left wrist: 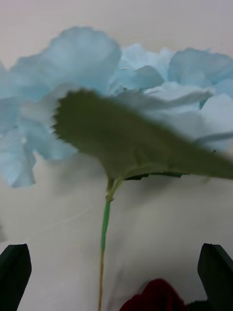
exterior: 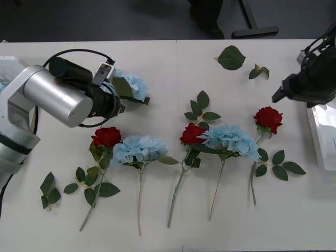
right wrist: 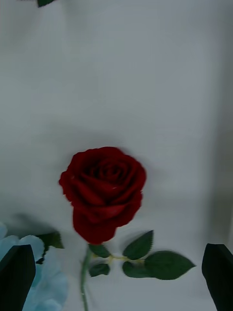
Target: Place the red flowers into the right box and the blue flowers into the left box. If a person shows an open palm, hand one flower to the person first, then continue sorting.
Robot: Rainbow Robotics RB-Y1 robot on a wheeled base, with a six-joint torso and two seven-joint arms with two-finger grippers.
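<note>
Sorting's barely being started: roses (exterior: 268, 118) and hydrangeas (exterior: 139, 148) are still lying mid-frame, with both grippers, left (left wrist: 114, 277) and right (right wrist: 119, 272), being held open.

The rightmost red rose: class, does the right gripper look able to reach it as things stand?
Probably yes. The right gripper hangs open above the rightmost red rose, nothing lies over the bloom, and the nearest blue hydrangea sits apart to one side.

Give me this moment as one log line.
left gripper: open, over blue flower stem | right gripper: open, above red rose | right box: unfilled
</note>
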